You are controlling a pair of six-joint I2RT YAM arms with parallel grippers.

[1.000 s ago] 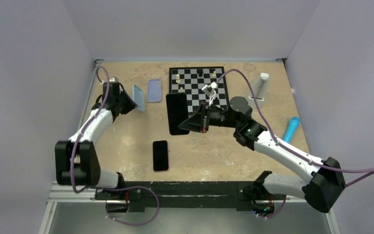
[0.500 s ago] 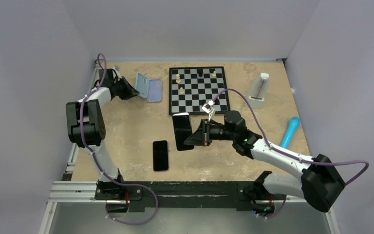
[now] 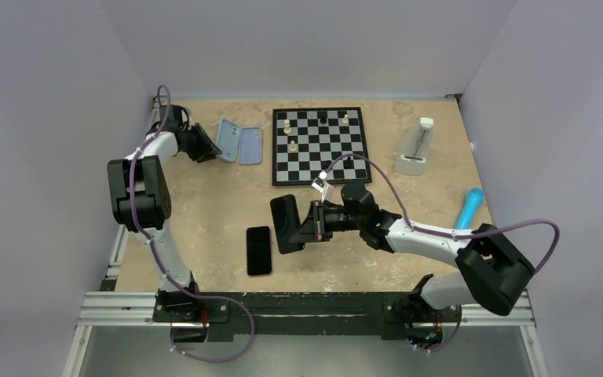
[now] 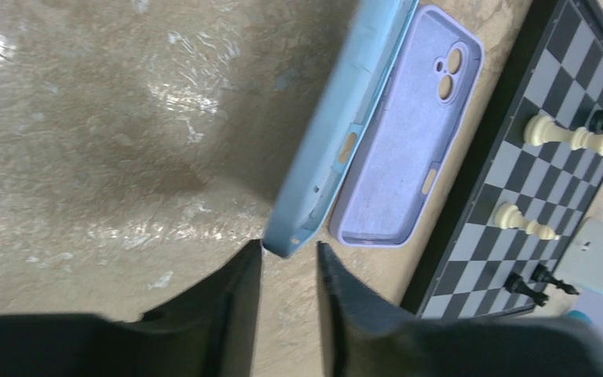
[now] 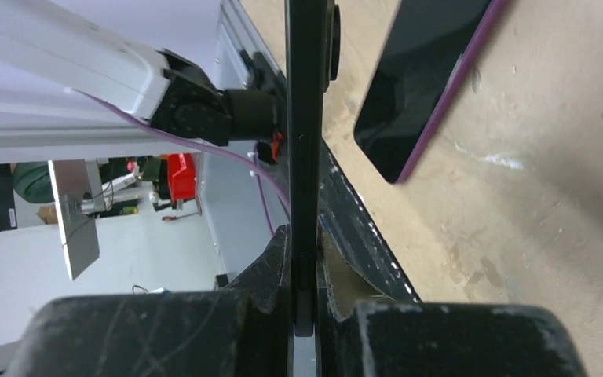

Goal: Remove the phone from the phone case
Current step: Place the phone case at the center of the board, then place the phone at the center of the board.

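Top external: fixed high behind arm bases, aimed down and forward; whole table [image 3: 204,204] covered, far view. Left wrist: aimed along own fingers [image 4: 232,306] at far-left table area, close; blue case [image 4: 338,141], purple case [image 4: 412,149], chessboard [image 4: 534,173] edge framed, all shared with top view. Right wrist: very close, aimed toward near table edge; held phone [image 5: 302,118] seen edge-on, flat phone [image 5: 428,71] beside it, both shared with top view.

Bare table [image 3: 235,192] between lilac case [image 3: 250,145] and held phone [image 3: 286,222]
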